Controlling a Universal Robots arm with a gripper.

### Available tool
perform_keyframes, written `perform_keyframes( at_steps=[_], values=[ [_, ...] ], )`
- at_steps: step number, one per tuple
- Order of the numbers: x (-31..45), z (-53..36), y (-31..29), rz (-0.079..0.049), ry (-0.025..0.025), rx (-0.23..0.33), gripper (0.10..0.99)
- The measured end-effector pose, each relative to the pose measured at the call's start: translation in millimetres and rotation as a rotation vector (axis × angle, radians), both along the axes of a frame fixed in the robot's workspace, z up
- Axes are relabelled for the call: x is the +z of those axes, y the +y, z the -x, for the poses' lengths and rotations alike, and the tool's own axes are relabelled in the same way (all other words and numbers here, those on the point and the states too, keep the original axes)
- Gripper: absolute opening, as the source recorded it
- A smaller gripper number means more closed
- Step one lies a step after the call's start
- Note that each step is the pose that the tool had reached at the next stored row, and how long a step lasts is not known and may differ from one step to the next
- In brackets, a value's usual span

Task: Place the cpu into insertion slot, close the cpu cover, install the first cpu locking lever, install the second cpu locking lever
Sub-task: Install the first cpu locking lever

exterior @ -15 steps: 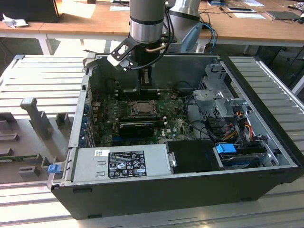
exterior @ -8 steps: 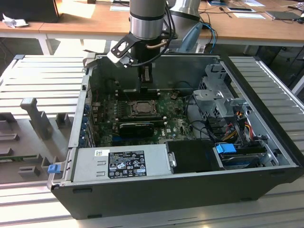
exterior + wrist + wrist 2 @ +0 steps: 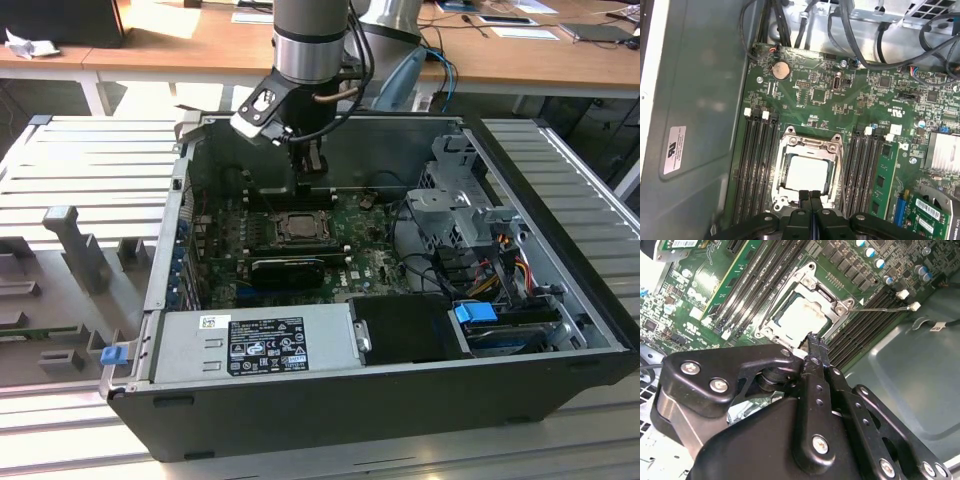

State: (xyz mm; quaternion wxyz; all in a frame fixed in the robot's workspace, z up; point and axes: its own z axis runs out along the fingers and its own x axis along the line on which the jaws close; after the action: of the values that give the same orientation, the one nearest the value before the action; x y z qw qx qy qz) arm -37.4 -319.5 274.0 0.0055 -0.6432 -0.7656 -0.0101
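The cpu [image 3: 807, 172] lies flat in the insertion slot [image 3: 781, 200] on the green motherboard, its pale silver top showing through the window of the cpu cover [image 3: 810, 145]. The cover lies down over the chip. My gripper [image 3: 810, 194] is shut with nothing between its fingertips, which sit at the socket's near edge. In the second wrist view the gripper [image 3: 814, 341] tips touch the rim beside the cpu [image 3: 802, 317], and a thin metal lever [image 3: 880, 309] sticks out sideways from the socket. The exterior view has the gripper [image 3: 308, 186] just above the socket [image 3: 298, 226].
Black memory slots [image 3: 757, 165] flank the socket, with a green memory module [image 3: 885, 175] on one side. A power supply [image 3: 255, 340] fills the case's front, a drive cage [image 3: 460, 200] and cables [image 3: 500, 260] the exterior view's right. The case wall [image 3: 695, 100] is close.
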Motion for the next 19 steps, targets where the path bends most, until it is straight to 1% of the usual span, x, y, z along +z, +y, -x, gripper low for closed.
perform_keyframes(
  at_steps=[5, 12, 19],
  values=[
    [0.0, 0.0, 0.0, 0.0, 0.0, 0.056, 0.106],
    [0.0, 0.0, 0.0, 0.0, 0.0, 0.09, 0.106],
    [0.0, 0.0, 0.0, 0.0, 0.0, 0.139, 0.106]
  ],
)
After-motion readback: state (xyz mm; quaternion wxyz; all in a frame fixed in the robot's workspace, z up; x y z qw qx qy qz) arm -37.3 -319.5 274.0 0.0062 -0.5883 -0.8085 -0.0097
